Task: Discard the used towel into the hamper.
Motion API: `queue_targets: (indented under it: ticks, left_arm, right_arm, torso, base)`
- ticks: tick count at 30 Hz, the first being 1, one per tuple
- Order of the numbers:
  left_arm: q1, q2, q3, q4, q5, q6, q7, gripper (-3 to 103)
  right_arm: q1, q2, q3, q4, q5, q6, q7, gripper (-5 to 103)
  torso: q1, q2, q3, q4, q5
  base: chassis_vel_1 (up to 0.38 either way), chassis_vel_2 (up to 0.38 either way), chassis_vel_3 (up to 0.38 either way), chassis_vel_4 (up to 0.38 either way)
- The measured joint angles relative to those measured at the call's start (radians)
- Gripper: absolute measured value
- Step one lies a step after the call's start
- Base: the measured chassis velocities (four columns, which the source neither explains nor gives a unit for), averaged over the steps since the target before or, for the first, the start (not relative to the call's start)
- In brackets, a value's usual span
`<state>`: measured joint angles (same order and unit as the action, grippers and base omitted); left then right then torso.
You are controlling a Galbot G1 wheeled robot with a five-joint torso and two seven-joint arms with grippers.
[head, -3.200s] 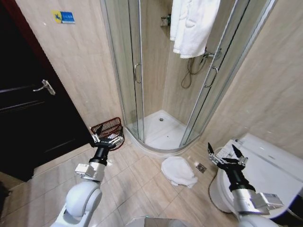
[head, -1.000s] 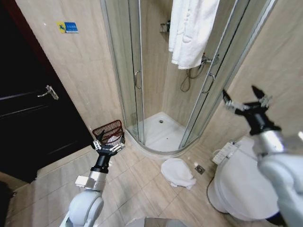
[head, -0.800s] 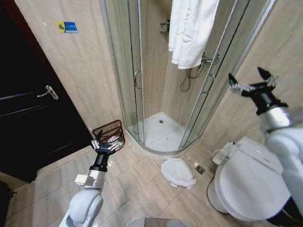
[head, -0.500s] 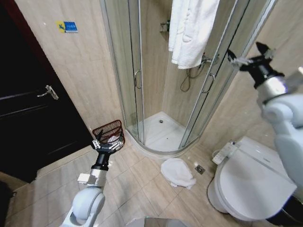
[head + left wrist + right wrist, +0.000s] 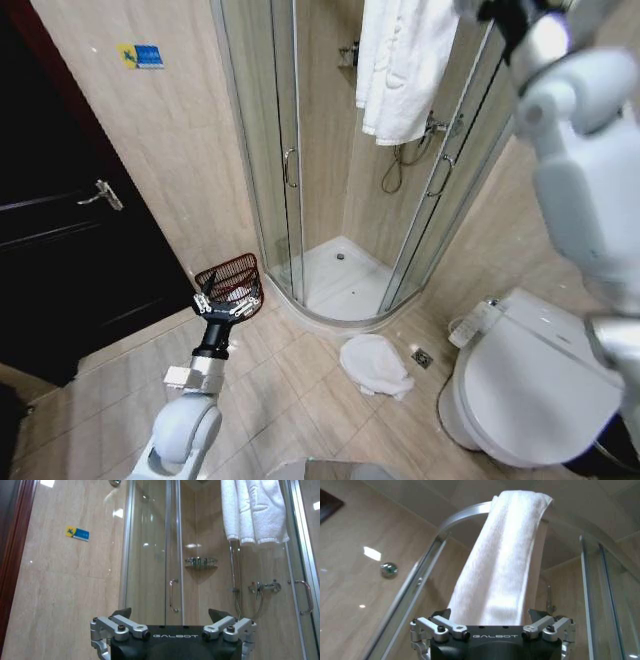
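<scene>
On the floor, one hamper (image 5: 233, 277), one towel (image 5: 376, 364)

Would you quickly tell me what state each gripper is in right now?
Left gripper: open, empty, low in front of the hamper.
Right gripper: open, empty, raised up at the hanging towel.

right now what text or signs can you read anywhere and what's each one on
"GALBOT": on the body of the left claw, in its wrist view.
"GALBOT": on the body of the right claw, in its wrist view.
Blue and yellow sign on the wall beside the shower: its markings are too small to read.
Toilet control panel: markings too small to read.
</scene>
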<state>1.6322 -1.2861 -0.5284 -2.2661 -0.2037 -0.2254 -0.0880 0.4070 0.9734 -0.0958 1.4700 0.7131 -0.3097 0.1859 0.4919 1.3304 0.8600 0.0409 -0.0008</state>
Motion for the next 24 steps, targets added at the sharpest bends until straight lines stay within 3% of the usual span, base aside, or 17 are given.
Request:
queue_targets:
  ticks: [7,24]
  left_arm:
    - [-0.004,-0.004,0.008,0.001,0.006,0.0,0.012,100]
    - [0.006,-0.003,0.005,-0.005,0.004,-0.013,0.011,100]
  right_arm:
    - [0.169,0.117,-0.089,-0.213,-0.031,-0.007,0.06,100]
    - [0.23,0.211,-0.093,-0.319,0.017,-0.025,0.123,100]
  torso:
    - [0.0,0.0,0.0,-0.0003,0.0009]
    - [0.0,-0.001,0.0,-0.0003,0.0008]
  base:
    - [0.0,0.0,0.0,0.0]
    - [0.0,0.0,0.0,0.0]
